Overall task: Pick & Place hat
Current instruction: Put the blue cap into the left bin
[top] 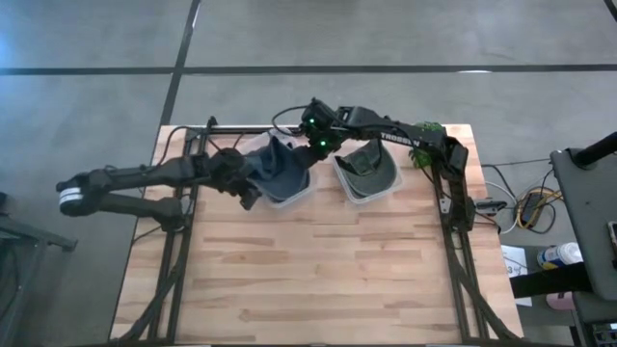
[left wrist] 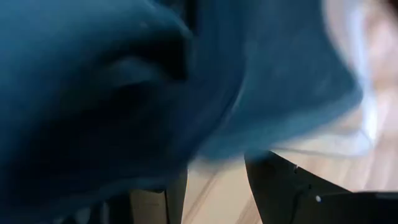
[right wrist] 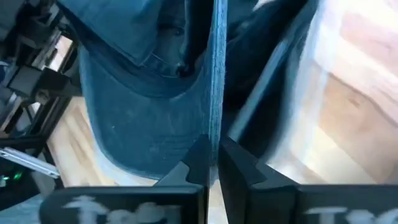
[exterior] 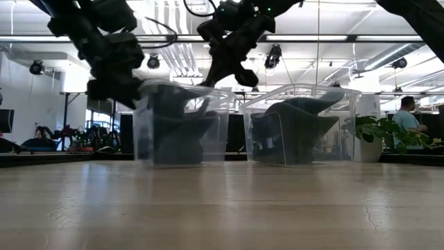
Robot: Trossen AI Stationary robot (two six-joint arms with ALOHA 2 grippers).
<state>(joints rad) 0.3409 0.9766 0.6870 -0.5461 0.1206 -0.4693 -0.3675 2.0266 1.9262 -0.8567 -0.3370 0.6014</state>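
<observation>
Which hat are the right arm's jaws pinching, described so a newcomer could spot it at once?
Start at the two clear bins at the table's far edge and take the left bin. The blue hat sticks out of it, the right gripper shut on its thin edge. The hat in the right bin is darker, greyer and untouched.
</observation>
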